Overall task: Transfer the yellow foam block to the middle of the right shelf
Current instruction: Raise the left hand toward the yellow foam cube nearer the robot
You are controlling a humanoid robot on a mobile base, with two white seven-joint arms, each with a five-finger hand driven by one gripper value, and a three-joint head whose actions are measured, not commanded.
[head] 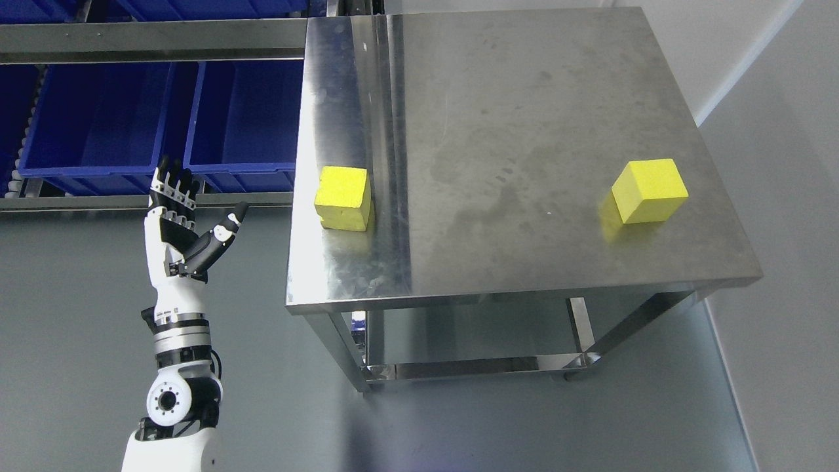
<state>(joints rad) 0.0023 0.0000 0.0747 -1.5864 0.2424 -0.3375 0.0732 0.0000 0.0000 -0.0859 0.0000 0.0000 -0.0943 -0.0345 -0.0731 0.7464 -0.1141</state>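
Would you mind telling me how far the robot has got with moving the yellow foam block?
Nothing looks done yet. Two yellow foam blocks sit on the steel table: the left block near its left edge, the right block near its right edge. In hand: nothing; the left hand is raised beside the table, fingers spread. Left to do: grasping, carrying and placing.

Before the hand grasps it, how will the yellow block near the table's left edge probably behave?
The yellow block looks like foam, so probably light and slightly squashy. Its flat faces suggest it will slide, not roll, on the smooth steel table.
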